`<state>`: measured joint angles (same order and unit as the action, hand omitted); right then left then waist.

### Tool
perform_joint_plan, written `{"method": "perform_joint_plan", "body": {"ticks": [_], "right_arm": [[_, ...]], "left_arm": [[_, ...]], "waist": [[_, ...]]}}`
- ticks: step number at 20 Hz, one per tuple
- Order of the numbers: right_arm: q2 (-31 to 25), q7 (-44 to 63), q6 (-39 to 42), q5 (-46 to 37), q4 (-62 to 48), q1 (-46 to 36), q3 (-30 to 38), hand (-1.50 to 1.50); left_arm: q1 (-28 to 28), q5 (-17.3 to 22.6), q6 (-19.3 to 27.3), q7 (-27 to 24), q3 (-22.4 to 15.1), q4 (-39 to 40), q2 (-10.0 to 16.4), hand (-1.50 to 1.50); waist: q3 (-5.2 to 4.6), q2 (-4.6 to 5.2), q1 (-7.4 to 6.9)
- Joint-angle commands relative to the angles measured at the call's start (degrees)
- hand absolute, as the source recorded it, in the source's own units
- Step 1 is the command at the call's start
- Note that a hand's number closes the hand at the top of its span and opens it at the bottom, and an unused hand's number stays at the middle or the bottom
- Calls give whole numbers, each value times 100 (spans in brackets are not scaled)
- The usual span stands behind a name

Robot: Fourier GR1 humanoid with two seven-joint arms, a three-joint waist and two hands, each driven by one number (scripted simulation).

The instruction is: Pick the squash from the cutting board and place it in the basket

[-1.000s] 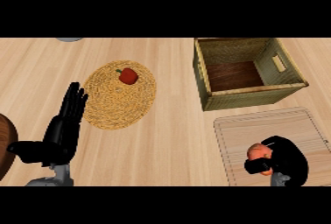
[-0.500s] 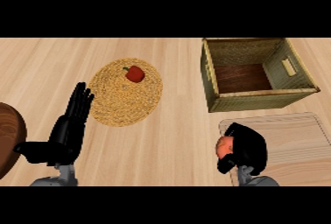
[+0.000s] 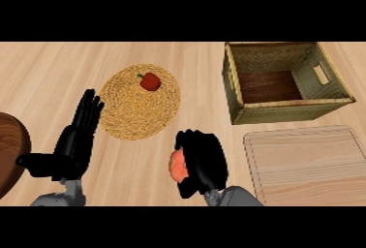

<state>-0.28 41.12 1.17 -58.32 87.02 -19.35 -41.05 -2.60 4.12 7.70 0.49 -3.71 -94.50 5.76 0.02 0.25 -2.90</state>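
An orange squash (image 3: 175, 164) shows at the left side of my right hand (image 3: 202, 162), whose fingers are curled round it. Hand and squash hang over the bare counter, left of the pale wooden cutting board (image 3: 307, 164), which has nothing on it. The woven basket (image 3: 239, 94) stands at the upper right, beyond the board, with a dark brown floor inside. At the lower left my left hand (image 3: 68, 145) rests open, fingers pointing up.
A round straw mat (image 3: 139, 111) lies in the middle left with a red pepper (image 3: 149, 81) on its far part. The rim of a dark wooden bowl (image 3: 10, 155) shows at the left edge, beside my left hand.
My right hand has lifted the squash off the cutting board and carried it left, over the bare counter. The view has shifted slightly. The left hand has stayed in place.
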Motion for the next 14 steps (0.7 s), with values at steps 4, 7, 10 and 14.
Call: {"method": "perform_joint_plan", "body": {"ticks": [4,7,10,14], "right_arm": [[27,734,-718,597,1828,-405,-771,150],[28,1010,-529,495,2649,-501,-611,150],[28,1864,-448,537,3384,-661,-877,150],[27,2914,413,1131,3866,-1749,-133,150]], "left_arm": [[40,35,13,4,171,105,57,0],[4,-120,198,182,109,-164,18,0],[294,-105,96,-108,64,-84,-38,0],[176,-25,34,-158,193,108,-33,0]], "waist": [[-3,-57,259],[0,-62,323],[-4,-58,293],[-9,-45,270]]}}
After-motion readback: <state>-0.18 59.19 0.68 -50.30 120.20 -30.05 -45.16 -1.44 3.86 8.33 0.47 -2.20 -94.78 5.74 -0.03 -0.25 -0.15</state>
